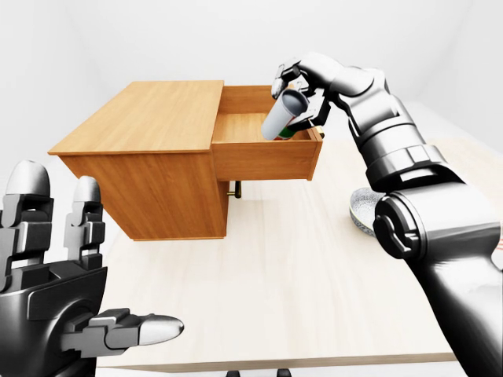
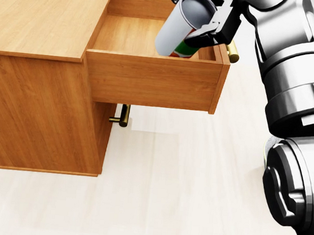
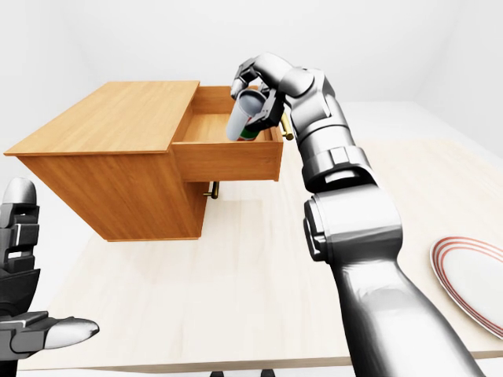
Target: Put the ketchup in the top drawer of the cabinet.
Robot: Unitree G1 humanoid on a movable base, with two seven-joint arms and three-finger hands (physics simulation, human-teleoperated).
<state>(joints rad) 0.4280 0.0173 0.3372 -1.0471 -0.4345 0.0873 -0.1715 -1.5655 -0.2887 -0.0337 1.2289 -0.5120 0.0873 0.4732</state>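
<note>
Idle and spread wide, my left hand (image 1: 59,302) hovers at the bench's (image 1: 299,298) near edge while my right hand (image 2: 210,21) grips the ketchup (image 2: 181,27), tilted over the cabinet's (image 1: 149,157) open top drawer (image 2: 155,80); lowering and releasing it inside looks next.

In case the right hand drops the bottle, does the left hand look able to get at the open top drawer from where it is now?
Probably not without moving: the left hand sits open at the left-eye view's bottom left, off the table's edge, with the cabinet body between it and the top drawer.
</note>
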